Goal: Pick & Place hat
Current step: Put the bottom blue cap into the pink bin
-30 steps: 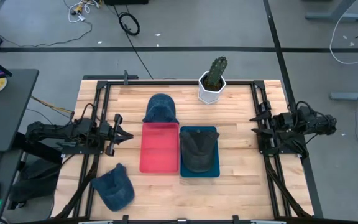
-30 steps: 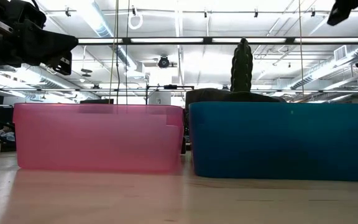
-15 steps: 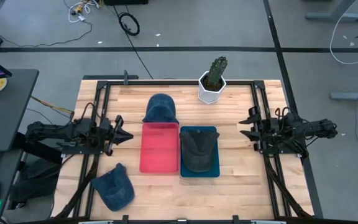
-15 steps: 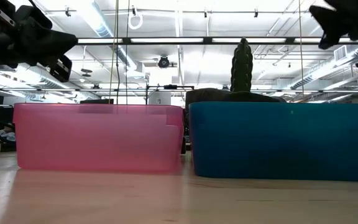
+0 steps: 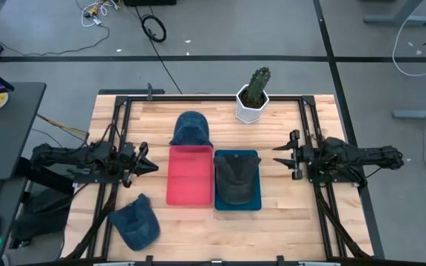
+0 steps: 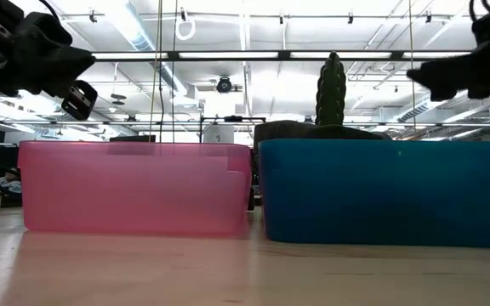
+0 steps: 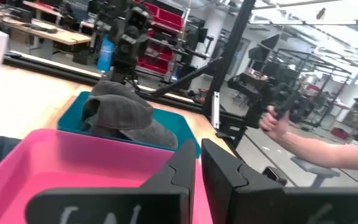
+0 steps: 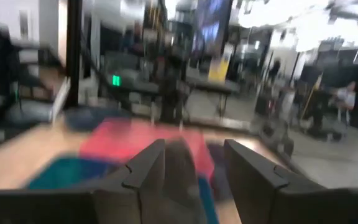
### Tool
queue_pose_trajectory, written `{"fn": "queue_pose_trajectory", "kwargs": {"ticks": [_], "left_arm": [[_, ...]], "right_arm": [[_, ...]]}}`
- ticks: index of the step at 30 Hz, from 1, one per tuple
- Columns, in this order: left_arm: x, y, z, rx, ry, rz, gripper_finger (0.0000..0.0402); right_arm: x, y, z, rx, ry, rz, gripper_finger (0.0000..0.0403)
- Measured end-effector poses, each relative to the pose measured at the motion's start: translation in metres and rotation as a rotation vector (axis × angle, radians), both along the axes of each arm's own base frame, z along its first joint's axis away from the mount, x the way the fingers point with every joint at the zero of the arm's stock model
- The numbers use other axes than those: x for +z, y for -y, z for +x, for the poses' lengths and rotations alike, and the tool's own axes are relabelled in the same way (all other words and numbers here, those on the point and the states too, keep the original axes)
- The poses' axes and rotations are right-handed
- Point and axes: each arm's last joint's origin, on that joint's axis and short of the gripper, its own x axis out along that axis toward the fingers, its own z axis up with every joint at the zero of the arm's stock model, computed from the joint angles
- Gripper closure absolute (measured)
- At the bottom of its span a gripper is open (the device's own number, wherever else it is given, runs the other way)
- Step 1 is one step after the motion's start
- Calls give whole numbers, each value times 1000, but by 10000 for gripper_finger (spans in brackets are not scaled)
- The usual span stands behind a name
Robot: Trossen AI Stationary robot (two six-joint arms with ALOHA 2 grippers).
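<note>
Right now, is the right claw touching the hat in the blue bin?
Apart. The high view shows the right claw hovering beside the blue bin, with bare wood between it and the dark hat inside.

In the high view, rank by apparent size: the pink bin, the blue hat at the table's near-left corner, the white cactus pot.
Largest to smallest, as seen from above:
1. pink bin
2. blue hat at the near-left corner
3. white cactus pot
All three rest on the same table, so camera nearness hardly skews this order.
</note>
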Motion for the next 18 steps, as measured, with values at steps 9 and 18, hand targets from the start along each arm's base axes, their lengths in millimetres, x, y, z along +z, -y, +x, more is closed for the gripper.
{"fn": "queue_pose_trajectory", "kwargs": {"ticks": [9,18], "left_arm": [[-2,1,0,38,-20,5,371],[-1,-1,0,100,-16,-25,371]], "right_arm": [[-3,2,0,-32,-36,-5,234],[-3,2,0,-30,-35,22,234]]}}
